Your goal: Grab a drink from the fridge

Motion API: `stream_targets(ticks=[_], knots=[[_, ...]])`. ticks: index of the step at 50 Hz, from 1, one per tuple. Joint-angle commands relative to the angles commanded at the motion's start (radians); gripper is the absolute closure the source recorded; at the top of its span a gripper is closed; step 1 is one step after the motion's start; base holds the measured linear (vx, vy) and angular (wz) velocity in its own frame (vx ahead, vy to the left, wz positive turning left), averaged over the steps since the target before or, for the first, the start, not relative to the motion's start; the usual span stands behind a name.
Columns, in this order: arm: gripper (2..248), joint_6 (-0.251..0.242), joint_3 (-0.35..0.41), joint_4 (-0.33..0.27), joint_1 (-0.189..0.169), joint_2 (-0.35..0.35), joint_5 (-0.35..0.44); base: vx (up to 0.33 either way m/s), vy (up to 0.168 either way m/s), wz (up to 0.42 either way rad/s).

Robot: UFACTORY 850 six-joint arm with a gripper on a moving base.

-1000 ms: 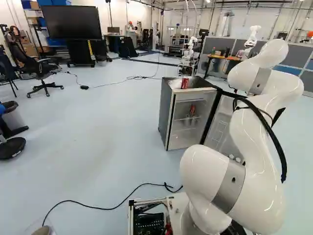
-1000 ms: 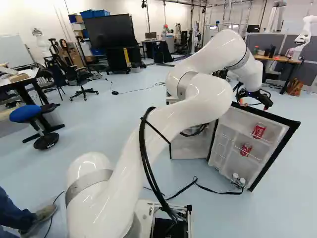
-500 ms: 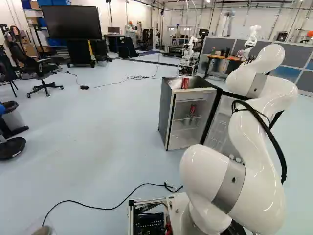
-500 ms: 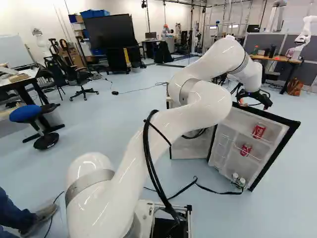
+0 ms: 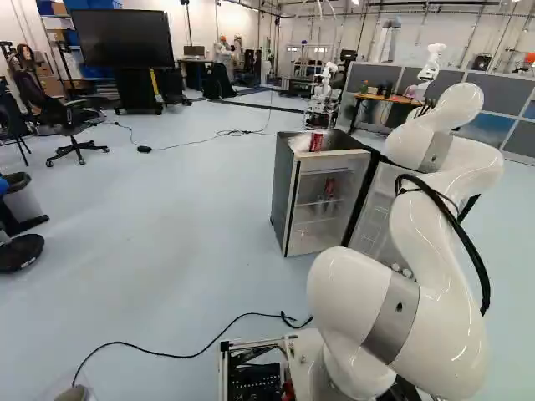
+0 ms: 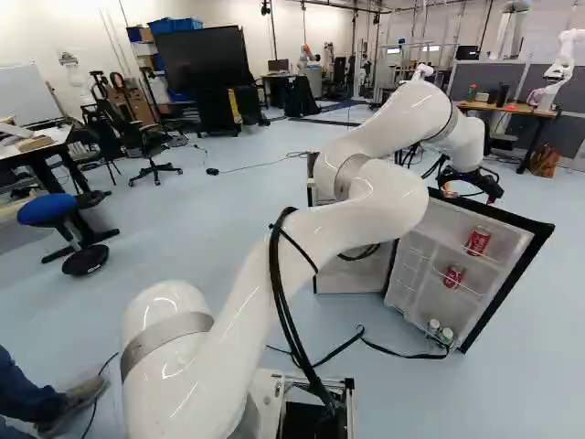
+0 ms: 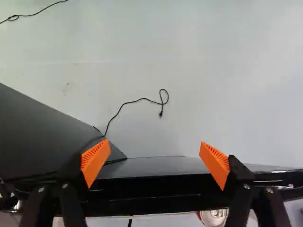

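1. Carries the arm lower than in the earlier frames, with its upper part nearer the fridge in the left base view.
2. Leaves the fridge, its open door and the drinks where they stood before.
3. Shows pale lettering on the upper red can and the lower red can, both on shelves inside the fridge's door.
4. Shows pale marks too on the can on top, set on the fridge's top; too small to make out.
5. Holds the gripper at the upper edge of the fridge's door, with its fingers wide apart and nothing clamped.
6. In the wrist view, has the door's black edge running across beneath the fingers, and a silver can top showing just past that edge, near one finger.
7. Keeps another red can inside the fridge's cabinet, above a lower shelf.
8. Stows two small white-topped containers side by side at the foot of the fridge's door.
9. Past the fridge's door, has a thin black cable on the floor, ending in a loop.
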Motion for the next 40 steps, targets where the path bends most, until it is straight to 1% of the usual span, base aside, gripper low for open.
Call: stream_targets(ticks=[11,28,40], knots=[[3,0.000,-0.004,0.000,0.000,-0.004,-0.021,0.000,0.000,0.000],[3,0.000,-0.005,0.000,0.000,-0.004,-0.108,0.000,0.000,0.000],[3,0.000,-0.005,0.000,0.000,-0.004,-0.119,0.000,0.000,0.000]])
